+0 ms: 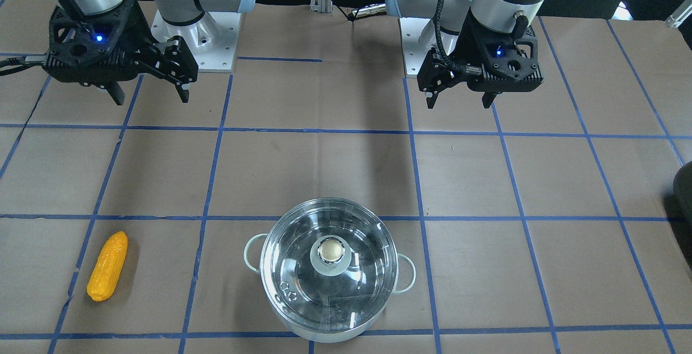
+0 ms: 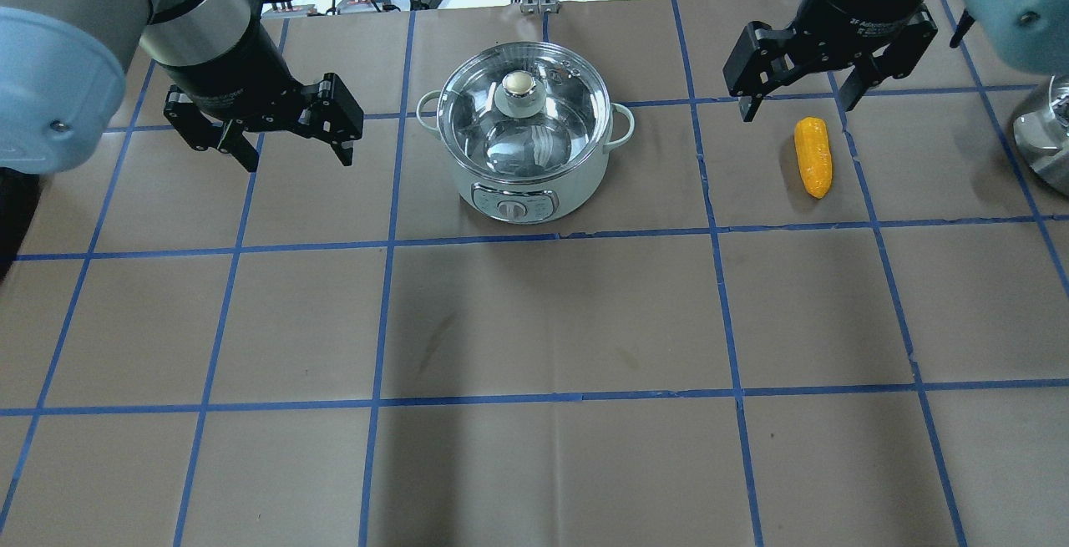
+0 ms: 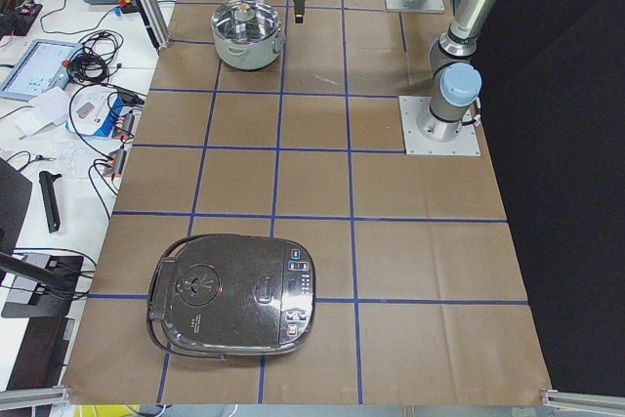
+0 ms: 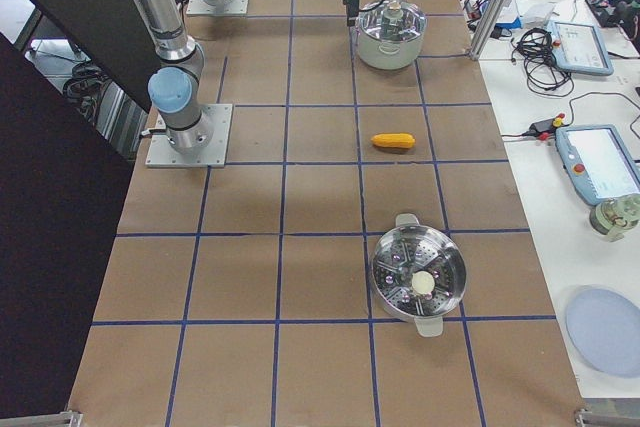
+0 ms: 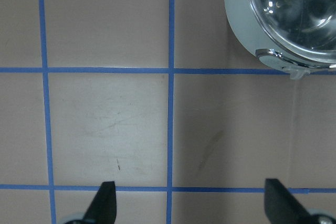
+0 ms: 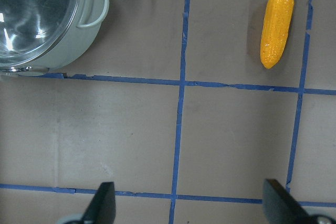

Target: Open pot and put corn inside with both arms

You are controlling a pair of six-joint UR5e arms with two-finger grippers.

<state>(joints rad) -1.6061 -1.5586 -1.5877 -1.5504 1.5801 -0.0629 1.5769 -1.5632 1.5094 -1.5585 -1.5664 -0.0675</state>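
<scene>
The pot stands at the far middle of the table, its pale wall and two loop handles showing, with the clear glass lid and its knob on it. The corn lies to its right on the brown paper. My left gripper hangs open and empty left of the pot. My right gripper hangs open and empty high up, on the near side of the corn. In the left wrist view the pot is at the top right. In the right wrist view the corn is at the top right and the pot at the top left.
A black and silver rice cooker sits at the table's end on my left. A steel pot with a steamer insert sits at my right end, past the corn. Blue tape lines grid the table. Cables and tablets lie on the desk beyond the far edge.
</scene>
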